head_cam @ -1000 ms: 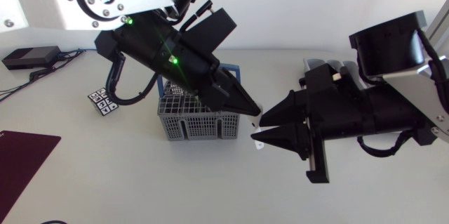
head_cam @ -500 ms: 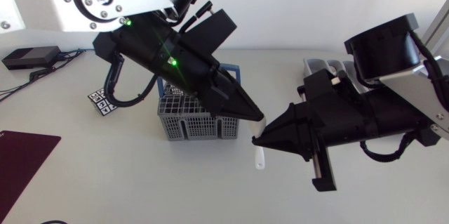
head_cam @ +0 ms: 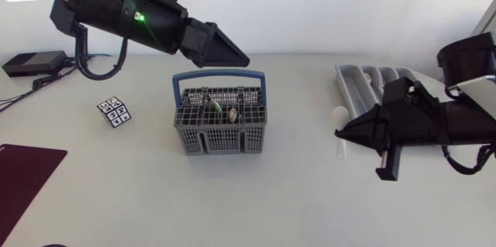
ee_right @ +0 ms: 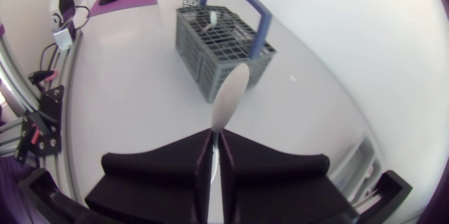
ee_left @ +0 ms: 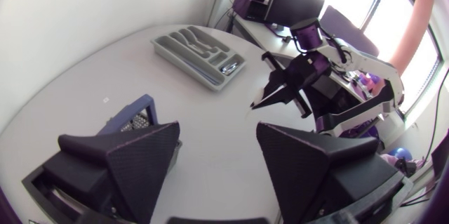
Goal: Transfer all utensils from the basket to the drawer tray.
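The left arm (head_cam: 139, 18) had pulled away above the table (head_cam: 116, 193), left jaws released; the basket (head_cam: 221, 140) still held utensils (head_cam: 232, 114). The right jaws, grasping the white spoon (head_cam: 339, 135), had carried it beside the drawer tray (head_cam: 345, 84), so depositing looked next.

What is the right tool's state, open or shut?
The right tool is shut on the white spoon: both fingers clamp its handle, bowl sticking out ahead.

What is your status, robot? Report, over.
Left gripper open, empty. Right gripper shut on white spoon, beside the tray. Utensils left in basket. No obstacle seen between spoon and tray.
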